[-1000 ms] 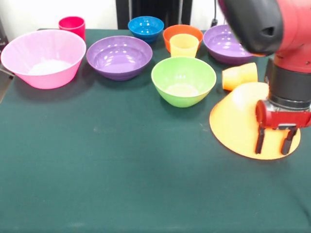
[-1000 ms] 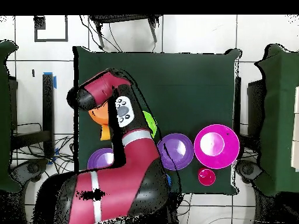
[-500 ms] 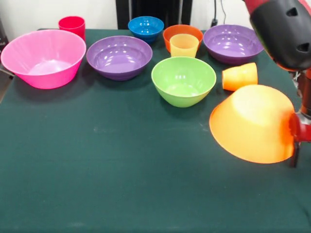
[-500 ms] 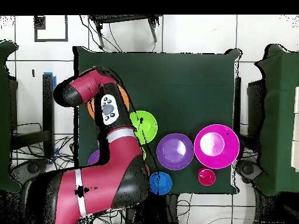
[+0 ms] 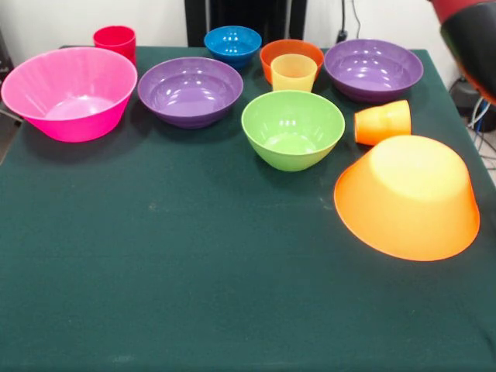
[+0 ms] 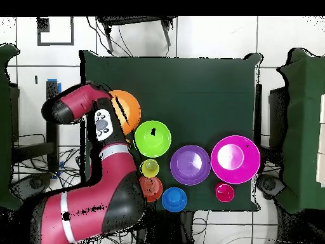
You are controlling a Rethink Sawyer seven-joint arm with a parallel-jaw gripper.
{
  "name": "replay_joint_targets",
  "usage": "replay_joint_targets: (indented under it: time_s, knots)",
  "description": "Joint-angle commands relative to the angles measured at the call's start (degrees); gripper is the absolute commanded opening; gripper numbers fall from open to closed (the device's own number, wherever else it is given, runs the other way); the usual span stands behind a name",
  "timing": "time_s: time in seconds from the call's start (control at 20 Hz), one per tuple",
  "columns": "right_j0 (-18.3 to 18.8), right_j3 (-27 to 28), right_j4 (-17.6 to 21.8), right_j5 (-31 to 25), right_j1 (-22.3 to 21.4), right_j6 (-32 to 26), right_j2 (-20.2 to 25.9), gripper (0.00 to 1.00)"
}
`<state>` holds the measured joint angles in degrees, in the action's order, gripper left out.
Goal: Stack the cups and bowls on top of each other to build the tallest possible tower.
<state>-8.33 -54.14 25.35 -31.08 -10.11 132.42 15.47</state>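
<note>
**Arm off to the side, nothing stacked yet**

The red and black arm shows only as a bulky link at the top right corner of the front view. From overhead, the arm bends up along the bench's edge and folds over, with its end hanging past that edge. The jaws are hidden under it in both views, so I cannot tell whether they are open or closed.

Closest to the arm's end is the big orange bowl, which lies upside down, rim on the bench. The orange cup lies on its side just beside it. The green bowl stands upright near both.

Everything else stands upright and separate. The yellow cup is just in front of the orange-red bowl. One purple bowl is beside them and the other purple bowl is further along. Then come the blue bowl, the red cup and the big pink bowl.
</note>
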Motion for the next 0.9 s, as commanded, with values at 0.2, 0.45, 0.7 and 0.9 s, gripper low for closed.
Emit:
replay_joint_targets:
  time_s: [0.2,0.45,0.7,0.9]
  knots:
    - [-8.3,-14.9,-5.1,1.3,-4.7,21.6,-9.4,1.00]
    - [-10.6,-16.2,-6.6,0.5,-5.2,21.8,-12.5,1.00]
    - [-11.4,-14.6,-5.6,1.2,-4.0,20.8,-16.2,1.00]
    - [-11.3,-10.7,-3.9,2.1,-1.1,19.0,-19.4,1.00]
